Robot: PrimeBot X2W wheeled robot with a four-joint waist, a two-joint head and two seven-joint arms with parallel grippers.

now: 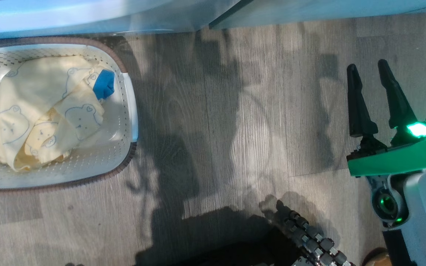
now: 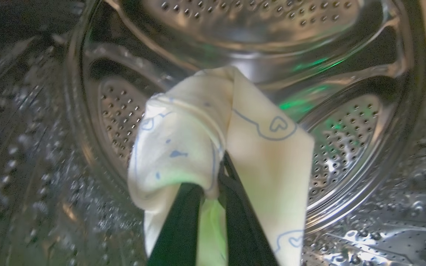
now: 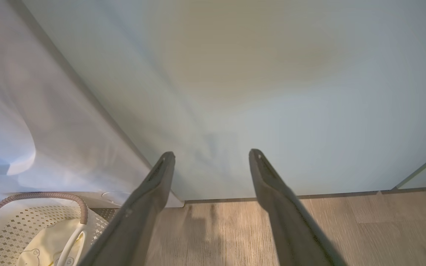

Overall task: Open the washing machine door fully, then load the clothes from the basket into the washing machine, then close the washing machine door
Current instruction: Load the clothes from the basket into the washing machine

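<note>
**Item 1. Left gripper (image 2: 215, 177).** It was clenched on a bear-print garment (image 2: 183, 140) from the clothes, well inside the steel drum (image 2: 346, 147). In the left wrist view the cloth was folded over the fingertips and peaked toward 12 o'clock. One lobe hung to 8 o'clock and a longer flap to 4 o'clock, on either side of the dark fingers (image 2: 179, 225).

**Step in hand, as judged:** dropping this garment into the drum. To do it well, the arm should go low and deep past the rim and spread the jaws wide. It should then back straight out, since fabric draped over both fingers could cling and trail back toward the opening.

**Item 2. Right gripper (image 1: 367, 66).** It was released and empty, with its fingers spread. It hung over the wood floor (image 1: 235, 129) at 3 o'clock of the head view, facing a pale cabinet (image 3: 272, 92) beside the washing machine (image 3: 31, 111).

**Item 3. Basket (image 1: 131, 111).** It sat at 9 o'clock of the head view, well apart from the right gripper. More clothes (image 1: 43, 111) lay in it, with a blue piece (image 1: 104, 87) at their 1 o'clock.
</note>
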